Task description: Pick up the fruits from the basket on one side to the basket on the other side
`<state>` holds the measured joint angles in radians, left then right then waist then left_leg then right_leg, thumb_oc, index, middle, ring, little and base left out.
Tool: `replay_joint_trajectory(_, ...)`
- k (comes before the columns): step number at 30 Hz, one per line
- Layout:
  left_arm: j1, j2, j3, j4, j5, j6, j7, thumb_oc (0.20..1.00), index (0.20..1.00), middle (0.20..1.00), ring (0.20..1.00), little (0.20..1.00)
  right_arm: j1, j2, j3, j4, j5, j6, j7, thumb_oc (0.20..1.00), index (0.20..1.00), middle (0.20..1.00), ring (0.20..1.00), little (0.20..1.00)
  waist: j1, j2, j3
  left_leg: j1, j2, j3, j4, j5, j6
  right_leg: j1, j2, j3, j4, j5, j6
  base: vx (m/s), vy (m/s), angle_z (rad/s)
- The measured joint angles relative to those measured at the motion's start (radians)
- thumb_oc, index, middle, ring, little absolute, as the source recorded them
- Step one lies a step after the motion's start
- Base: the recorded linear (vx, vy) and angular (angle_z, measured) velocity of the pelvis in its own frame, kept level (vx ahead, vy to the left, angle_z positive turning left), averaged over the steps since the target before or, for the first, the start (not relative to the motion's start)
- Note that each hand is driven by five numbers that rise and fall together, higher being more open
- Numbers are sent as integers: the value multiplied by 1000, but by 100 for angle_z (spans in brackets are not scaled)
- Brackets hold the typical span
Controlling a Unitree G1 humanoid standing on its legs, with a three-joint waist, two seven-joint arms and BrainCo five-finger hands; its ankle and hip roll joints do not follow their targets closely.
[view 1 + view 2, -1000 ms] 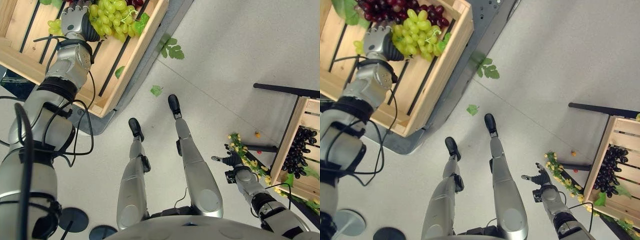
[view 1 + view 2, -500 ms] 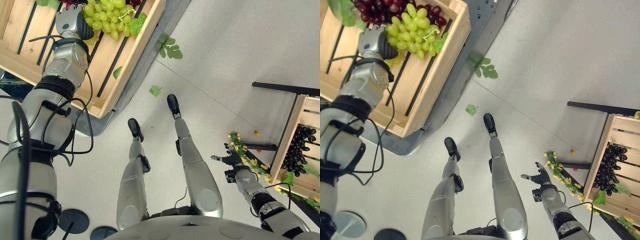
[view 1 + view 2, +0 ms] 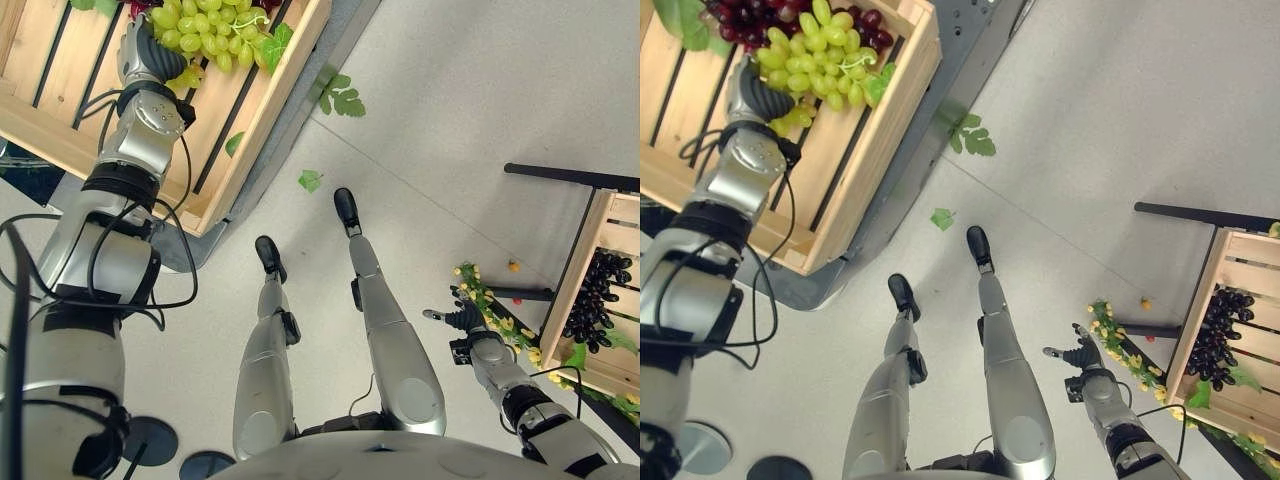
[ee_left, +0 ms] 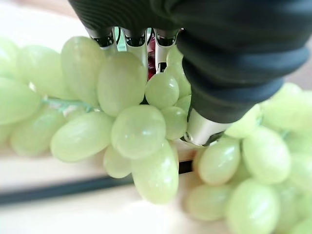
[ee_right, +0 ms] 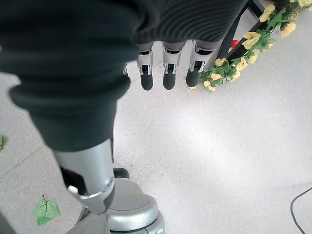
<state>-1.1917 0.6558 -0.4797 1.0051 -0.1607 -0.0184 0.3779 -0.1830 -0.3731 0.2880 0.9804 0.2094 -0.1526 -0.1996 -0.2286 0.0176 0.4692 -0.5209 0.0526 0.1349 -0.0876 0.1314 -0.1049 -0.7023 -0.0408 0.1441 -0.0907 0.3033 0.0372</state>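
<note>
Loose green leaves [image 3: 340, 96] on grey floor [image 3: 480, 90], yellow flower garland [image 3: 490, 310], small orange ball [image 3: 514, 267]

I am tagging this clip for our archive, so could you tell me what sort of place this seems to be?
Probably a staged fruit-picking setup indoors: a wooden slatted crate holding green grapes, a second crate with dark grapes, and loose leaves and yellow flowers on a smooth grey floor.

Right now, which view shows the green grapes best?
Right eye view: the whole bunch of green grapes lies in the left crate beside red grapes, with the left hand at it. The left eye view cuts the bunch at the frame's edge. The left wrist view shows single grapes against the fingers, too close for layout.
</note>
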Motion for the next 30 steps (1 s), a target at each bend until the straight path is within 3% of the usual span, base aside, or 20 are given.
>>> replay_joint_trajectory(10,201,-7,78,-221,-403,-107,-76,200,200,200,200,200,17,-8,-4,-36,0,2,2,1000,1000,1000,1000,1000,2,0,0,23,2,-3,0,1,-1,26,-3,-4,0,0,1,-1,0,0)
replay_joint_trajectory(15,313,-6,72,-349,-565,-125,-138,200,200,200,200,200,28,-24,-7,-36,0,3,12,1000,1000,1000,1000,1000,2,0,0,28,-1,-16,0,2,0,37,-6,-18,0,-3,5,-9,8,8)
replay_joint_trajectory(30,574,45,103,-648,-722,-145,-204,200,200,200,200,200,43,-51,-8,-168,-24,12,26,1000,1000,1000,1000,1000,26,-1,3,74,2,-28,0,5,-1,88,-8,-28,0,-6,8,0,1,0)
